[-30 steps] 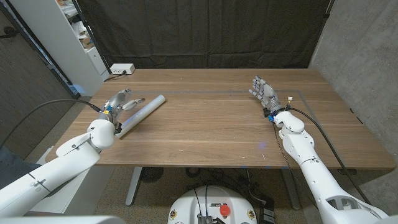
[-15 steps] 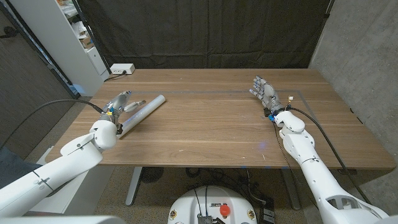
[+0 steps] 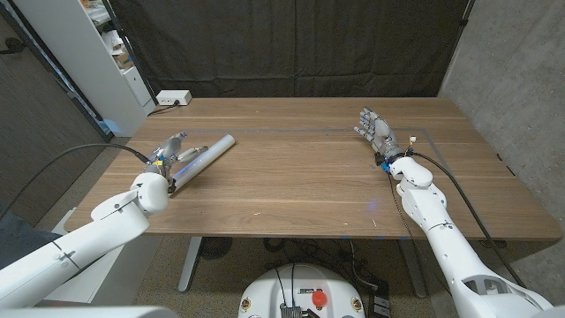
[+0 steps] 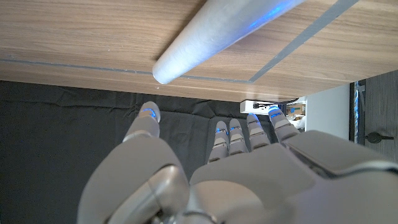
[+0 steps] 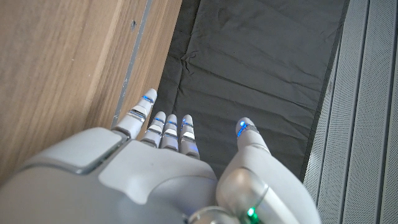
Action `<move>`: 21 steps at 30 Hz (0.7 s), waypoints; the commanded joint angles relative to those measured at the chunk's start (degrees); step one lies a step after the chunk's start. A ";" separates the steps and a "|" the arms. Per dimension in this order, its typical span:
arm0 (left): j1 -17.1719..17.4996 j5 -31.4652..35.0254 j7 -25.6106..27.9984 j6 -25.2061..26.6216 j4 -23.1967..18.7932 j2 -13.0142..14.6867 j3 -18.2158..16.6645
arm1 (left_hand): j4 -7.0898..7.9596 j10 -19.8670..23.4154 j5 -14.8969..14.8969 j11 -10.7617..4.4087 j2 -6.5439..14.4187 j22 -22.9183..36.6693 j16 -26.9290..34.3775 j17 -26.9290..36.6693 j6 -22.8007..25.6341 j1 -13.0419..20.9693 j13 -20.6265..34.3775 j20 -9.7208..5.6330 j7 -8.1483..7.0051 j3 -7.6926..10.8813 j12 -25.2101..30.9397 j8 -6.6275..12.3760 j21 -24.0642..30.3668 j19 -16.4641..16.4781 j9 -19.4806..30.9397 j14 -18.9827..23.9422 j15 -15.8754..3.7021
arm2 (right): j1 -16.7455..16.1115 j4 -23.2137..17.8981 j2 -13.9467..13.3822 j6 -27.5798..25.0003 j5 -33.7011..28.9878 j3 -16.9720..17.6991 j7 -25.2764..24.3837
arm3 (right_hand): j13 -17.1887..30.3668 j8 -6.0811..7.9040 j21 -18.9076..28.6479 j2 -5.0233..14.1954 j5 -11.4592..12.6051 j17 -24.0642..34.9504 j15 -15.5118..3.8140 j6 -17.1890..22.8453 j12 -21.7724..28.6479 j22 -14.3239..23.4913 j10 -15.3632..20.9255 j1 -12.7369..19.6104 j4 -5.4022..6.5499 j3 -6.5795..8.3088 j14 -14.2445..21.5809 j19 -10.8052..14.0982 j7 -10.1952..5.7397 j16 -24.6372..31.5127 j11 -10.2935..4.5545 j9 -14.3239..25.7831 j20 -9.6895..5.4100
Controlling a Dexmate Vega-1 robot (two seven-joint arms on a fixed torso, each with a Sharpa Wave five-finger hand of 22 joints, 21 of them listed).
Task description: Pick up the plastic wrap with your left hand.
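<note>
While the table (image 3: 300,190) carries the roll of plastic wrap (image 3: 199,160) at its left side, lying on its side at a slant toward the far middle, you are at the approach step: nothing is lifted and no grasp is made.

Your left arm (image 3: 97,221) comes in from the near left corner and ends at the roll's near end. The right arm (image 3: 433,212) reaches up the right side of the table, well apart from the roll.

The left hand (image 3: 168,148) sits just beside the roll's near end, on its left flank. In the left wrist view the hand (image 4: 249,180) has its fingers (image 4: 239,134) extended and parted from the thumb, holding nothing, and the roll (image 4: 217,37) lies ahead of them, untouched. The right hand (image 3: 374,130) stands with fingers spread and empty; the right wrist view shows the same (image 5: 168,168).

In my judgement the next move calls for you to bring the left hand across the tube, thumb on one flank and fingers on the other, then close. The tube looks smooth and round, so it may roll away if nudged from one side.
</note>
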 commanded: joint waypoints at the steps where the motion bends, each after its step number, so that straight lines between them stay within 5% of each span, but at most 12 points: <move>1: -2.66 -1.25 -1.06 0.62 1.91 -0.38 2.83 | 0.15 0.29 0.41 0.23 -0.07 0.22 -0.01 0.25 0.64 0.68 0.16 0.13 -0.18 0.02 0.42 0.47 -0.15 0.09 0.24 -0.01 0.33 | 0.29 0.45 0.17 -0.13 0.02 0.05 0.17 | 0.31 0.03 -0.06 0.58 0.41 0.29 -0.06 0.40 0.04 0.14 0.25 0.06 -0.22 0.18 0.54 0.57 -0.31 0.05 0.04 0.24 -0.06; 21: -5.08 -0.80 -1.42 3.41 1.88 0.51 6.54 | 0.41 0.44 0.53 0.20 -0.10 0.25 0.03 0.25 1.08 1.16 0.24 0.13 -0.18 -0.09 0.52 0.49 -0.26 0.05 0.25 0.11 0.25 | 1.06 1.85 0.44 0.20 0.04 0.30 0.36 | 0.31 0.03 -0.17 0.61 0.41 0.30 -0.07 0.42 0.02 0.14 0.23 0.05 -0.24 0.17 0.52 0.56 -0.22 0.00 0.06 0.24 -0.06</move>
